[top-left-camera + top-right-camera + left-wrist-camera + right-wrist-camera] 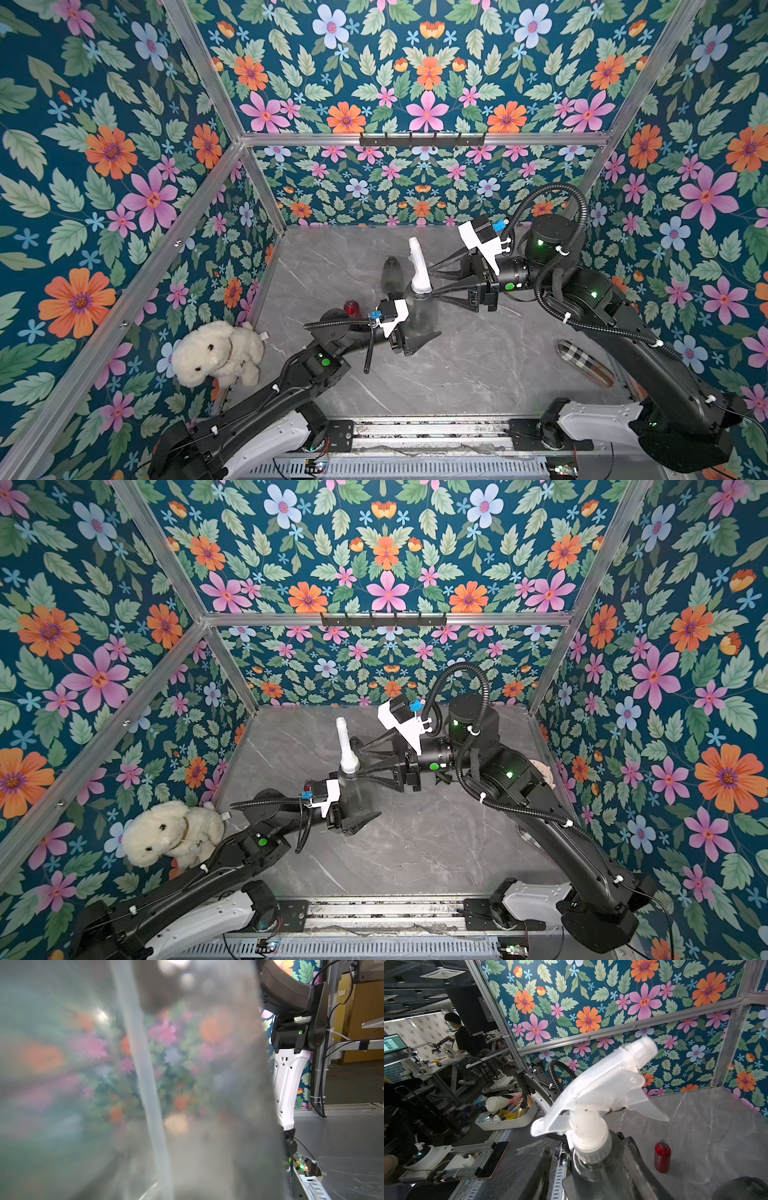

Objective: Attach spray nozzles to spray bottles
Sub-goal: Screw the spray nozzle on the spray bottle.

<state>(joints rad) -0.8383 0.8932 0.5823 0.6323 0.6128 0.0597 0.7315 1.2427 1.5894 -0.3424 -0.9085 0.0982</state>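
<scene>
A smoky-grey cone-shaped spray bottle (420, 320) (355, 798) stands upright at mid-table, with my left gripper (415, 322) (356, 806) shut on its body. A whitish trigger spray nozzle (417, 264) (345, 746) (604, 1088) sits on its neck. The dip tube (145, 1084) hangs inside the bottle (207, 1095), which fills the left wrist view. My right gripper (432, 282) (359, 763) (588, 1147) is open. Its jaws straddle the neck just under the collar, one finger (544, 1165) standing clear of it. A second grey bottle (390, 274) (741, 1188) and a red bottle (352, 308) (662, 1156) stand uncapped behind.
A white plush dog (216, 353) (170, 833) sits at the left wall. A checked oblong case (586, 363) lies by the right arm. A black hook rail (422, 139) hangs on the back wall. Floral walls close in three sides.
</scene>
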